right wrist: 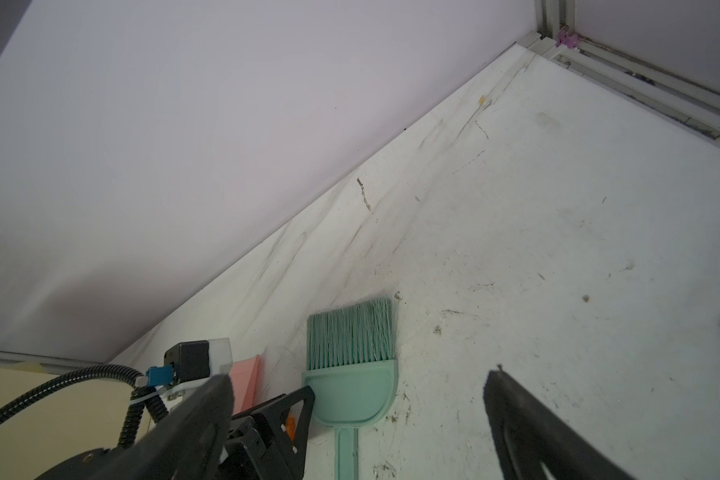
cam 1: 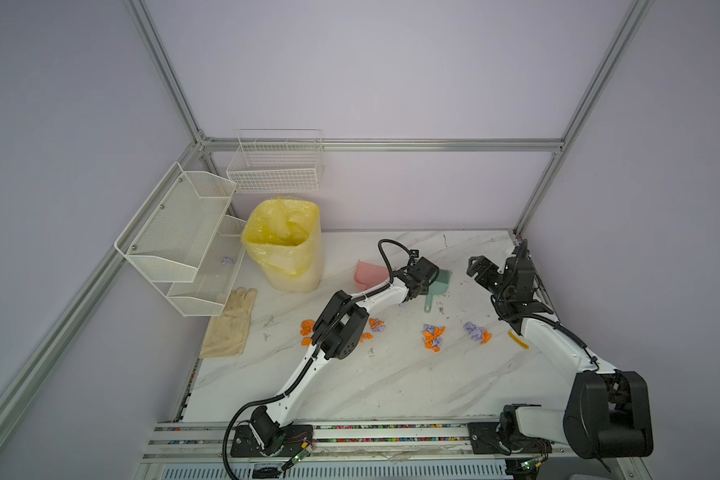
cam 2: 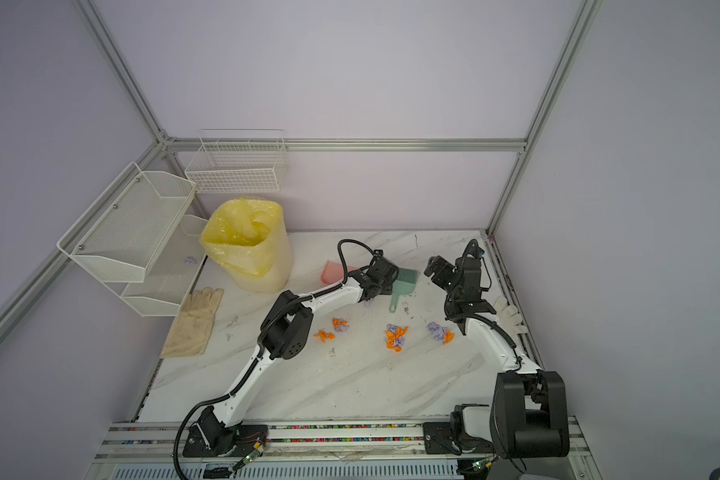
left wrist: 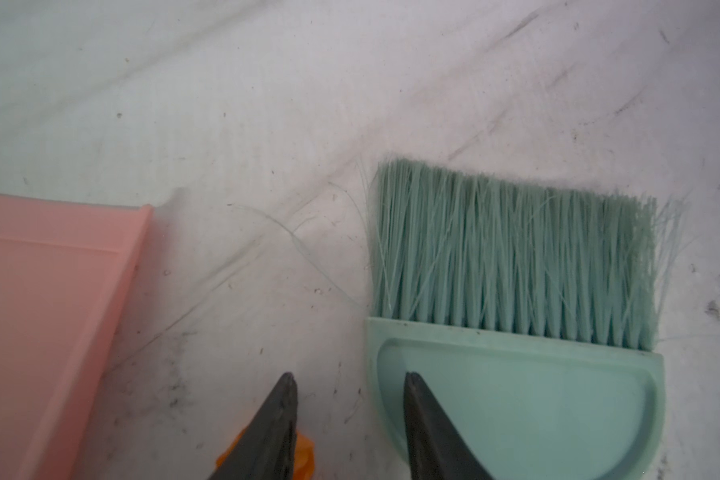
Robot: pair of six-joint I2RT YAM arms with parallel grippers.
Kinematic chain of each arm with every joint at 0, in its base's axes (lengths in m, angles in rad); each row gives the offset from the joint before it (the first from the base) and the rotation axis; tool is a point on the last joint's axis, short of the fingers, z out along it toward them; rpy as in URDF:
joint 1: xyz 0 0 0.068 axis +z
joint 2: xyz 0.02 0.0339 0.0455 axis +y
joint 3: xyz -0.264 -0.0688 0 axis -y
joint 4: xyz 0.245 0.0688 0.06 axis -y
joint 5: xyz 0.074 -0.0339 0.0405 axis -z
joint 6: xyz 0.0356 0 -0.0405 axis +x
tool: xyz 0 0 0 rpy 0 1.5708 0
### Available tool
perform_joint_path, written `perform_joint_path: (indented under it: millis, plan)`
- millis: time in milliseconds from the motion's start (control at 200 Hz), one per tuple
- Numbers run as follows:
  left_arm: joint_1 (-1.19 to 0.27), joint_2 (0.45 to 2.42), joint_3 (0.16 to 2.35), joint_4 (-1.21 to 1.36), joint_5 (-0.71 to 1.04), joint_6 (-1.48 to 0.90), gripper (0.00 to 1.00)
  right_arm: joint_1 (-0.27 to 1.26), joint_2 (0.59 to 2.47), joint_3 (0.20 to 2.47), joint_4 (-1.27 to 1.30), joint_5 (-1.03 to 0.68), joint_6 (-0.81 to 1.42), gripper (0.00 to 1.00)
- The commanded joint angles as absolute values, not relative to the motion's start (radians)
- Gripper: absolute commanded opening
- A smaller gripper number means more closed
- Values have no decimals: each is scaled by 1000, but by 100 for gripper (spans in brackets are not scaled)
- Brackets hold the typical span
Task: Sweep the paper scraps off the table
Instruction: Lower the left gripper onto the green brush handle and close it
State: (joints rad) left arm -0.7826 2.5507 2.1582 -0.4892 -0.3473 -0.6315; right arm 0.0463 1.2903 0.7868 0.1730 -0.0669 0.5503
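Left gripper (left wrist: pixel 350 376) is sitting low between pink dustpan (left wrist: pixel 51 316) and green brush (left wrist: pixel 512 257). Its jaws are part-way apart and clamping nothing visible, and one finger is overlapping the brush head's edge. Right gripper (right wrist: pixel 356 376) is hanging wide apart and empty, with the brush just ahead of it.

Paper scraps (cam 1: pixel 433 337) are lying in loose clumps on the table (cam 1: pixel 391 386) behind both grippers, toward the arm bases. One orange scrap (left wrist: pixel 306 453) is lying right under a left finger.

Scraps are looking light, soft and springy, so they're likely scattering if hit fast, and pinching each one is looking wasteful. Better gripping point is looking like the brush's thin stiff handle (cam 1: pixel 428 301), across its narrow sides. It's lying flat, so fingertips are probably scraping the table.
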Motion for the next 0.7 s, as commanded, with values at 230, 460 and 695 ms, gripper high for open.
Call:
perform_joint_path:
  millis: [230, 460, 695]
  plan:
    - [-773, 2570, 2219, -483, -334, -651, 42, 46, 1298, 776, 209, -72, 567, 97]
    - [-770, 2601, 2243, -485, -330, -661, 34, 46, 1303, 770, 223, -74, 571, 97]
    - [-770, 2615, 2240, -485, -330, -652, 28, 46, 1305, 792, 203, -83, 572, 97]
